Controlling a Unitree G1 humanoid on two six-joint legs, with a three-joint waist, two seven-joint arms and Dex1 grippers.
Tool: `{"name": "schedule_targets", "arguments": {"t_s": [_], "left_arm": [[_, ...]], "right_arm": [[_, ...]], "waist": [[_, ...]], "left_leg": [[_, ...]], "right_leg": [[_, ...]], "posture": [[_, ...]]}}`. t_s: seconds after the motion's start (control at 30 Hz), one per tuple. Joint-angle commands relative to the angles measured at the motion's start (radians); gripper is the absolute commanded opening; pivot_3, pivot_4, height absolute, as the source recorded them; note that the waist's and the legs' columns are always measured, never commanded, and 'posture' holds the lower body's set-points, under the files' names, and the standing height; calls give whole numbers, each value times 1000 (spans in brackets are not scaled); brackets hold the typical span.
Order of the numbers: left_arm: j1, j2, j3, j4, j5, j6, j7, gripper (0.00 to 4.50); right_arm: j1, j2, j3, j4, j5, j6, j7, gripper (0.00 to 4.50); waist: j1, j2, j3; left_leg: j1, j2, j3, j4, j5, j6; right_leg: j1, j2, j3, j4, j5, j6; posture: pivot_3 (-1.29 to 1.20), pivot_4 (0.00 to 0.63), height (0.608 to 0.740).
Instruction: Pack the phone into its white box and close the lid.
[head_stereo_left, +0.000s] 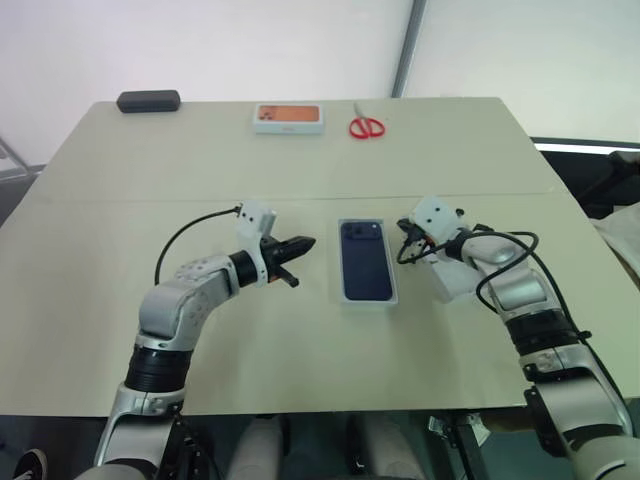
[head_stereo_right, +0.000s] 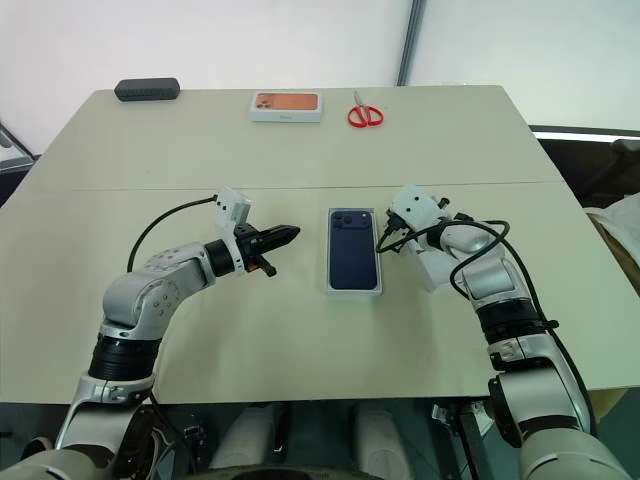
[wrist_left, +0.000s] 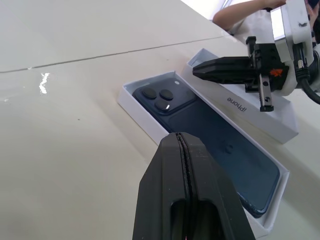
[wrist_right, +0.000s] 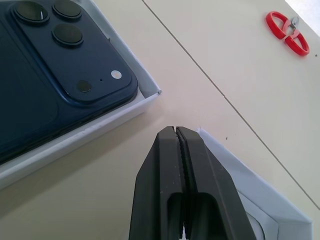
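Phone (head_stereo_left: 365, 260) lies back-up inside white box (head_stereo_left: 343, 297) at mid-table, camera bump at far end. Lid (wrist_left: 250, 107) sits on table just right of box, under my right gripper (wrist_left: 200, 67) — jaws pressed shut, nothing held. My left gripper (head_stereo_left: 303, 243) hovers left of box, apart from it — jaws also shut, empty. Red scissors (head_stereo_left: 366, 126) well beyond, near far edge.
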Motion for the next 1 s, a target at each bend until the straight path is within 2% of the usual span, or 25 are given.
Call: {"name": "schedule_targets", "arguments": {"t_s": [0.03,0.3,0.5,0.73,0.77,0.83,0.87,0.93,0.97,1.0], "left_arm": [[-9,-4,8,-25,-9,-14,-2,35],[3,-5,5,-48,-9,-37,-15,35],[11,47,2,-8,55,-132,-40,35],[-3,110,24,76,92,-231,-92,35],[-3,115,34,78,59,-205,-121,35],[-11,132,54,80,-5,-156,-185,575],[-14,139,63,77,-27,-147,-213,901],[-26,140,72,91,-11,-197,-222,1910],[-34,142,76,103,-4,-214,-225,2488],[-39,147,75,116,5,-230,-233,2866]], "right_arm": [[-23,-18,-14,42,-31,-8,-41,54],[-48,-27,-23,110,-59,0,-98,54],[-61,-58,-34,137,-70,20,-118,54],[-20,-34,-111,-45,84,124,-12,54],[-13,-35,-118,-75,101,146,0,54],[6,-43,-133,-153,147,216,42,0],[13,-49,-143,-182,162,252,49,259],[26,-65,-151,-220,176,292,63,883],[32,-71,-153,-236,175,309,61,1456],[37,-73,-157,-250,178,326,58,1808]], "waist": [[3,0,0],[2,0,0],[4,0,0],[0,0,0],[-2,0,0],[-2,0,0],[-2,0,0],[0,1,0],[0,1,0],[2,1,0]], "left_leg": [[0,0,0,0,0,0],[0,0,0,1,1,1],[1,0,0,1,1,1],[0,0,0,-1,1,1],[0,0,0,-1,1,1],[0,0,0,-1,1,1],[0,0,0,-1,1,1],[-1,1,-1,-1,1,1],[-1,1,0,-1,1,1],[0,1,0,-1,1,1]], "right_leg": [[0,0,0,0,0,0],[1,0,0,0,0,0],[2,0,0,0,0,0],[0,0,0,0,0,0],[0,0,0,0,0,0],[-1,0,0,0,0,0],[-1,0,0,0,0,0],[-1,0,0,0,0,0],[-1,0,0,0,0,0],[0,0,0,0,0,0]], "posture": [[0,150,740],[0,150,740],[0,150,740],[0,150,740],[0,150,740],[0,150,740],[0,150,740],[0,150,740],[0,150,740],[0,150,740]]}}
